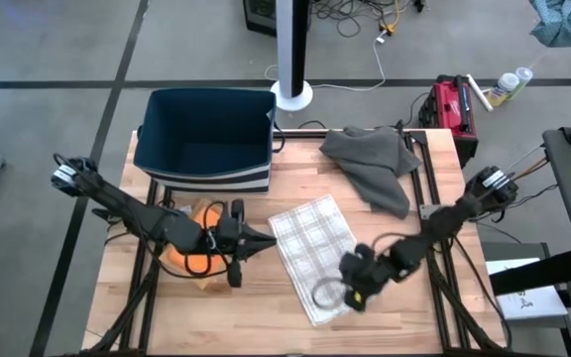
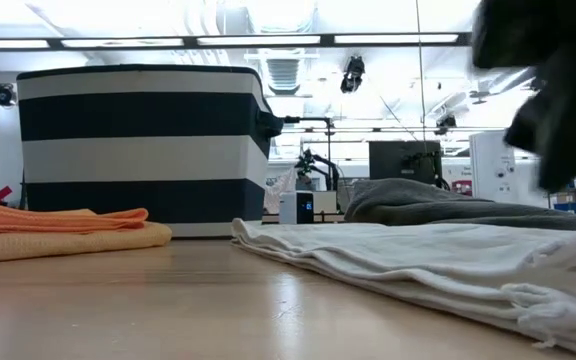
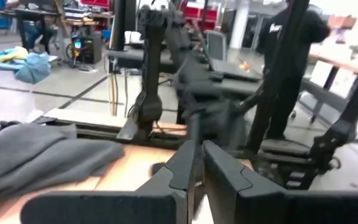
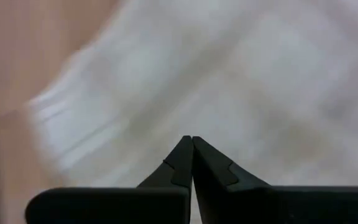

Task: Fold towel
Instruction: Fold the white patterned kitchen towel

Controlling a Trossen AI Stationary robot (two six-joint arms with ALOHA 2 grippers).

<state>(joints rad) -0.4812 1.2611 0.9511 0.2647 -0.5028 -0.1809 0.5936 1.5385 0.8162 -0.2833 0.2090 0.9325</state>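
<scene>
White plaid towel (image 1: 313,253), grey cloth (image 1: 375,164), orange cloth (image 1: 194,260), navy bin (image 1: 204,134) (white-striped sides).

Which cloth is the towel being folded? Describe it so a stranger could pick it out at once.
Start from the big dark bin with striped sides at the table's back edge. In front of it, mid-table, lies the plaid towel, white with thin grey checks, the right gripper over its near corner. The crumpled grey cloth behind it and the folded orange cloth under the left gripper are both plain.

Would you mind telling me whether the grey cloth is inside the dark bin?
No, the grey cloth lies on the table beside the dark bin.
</scene>
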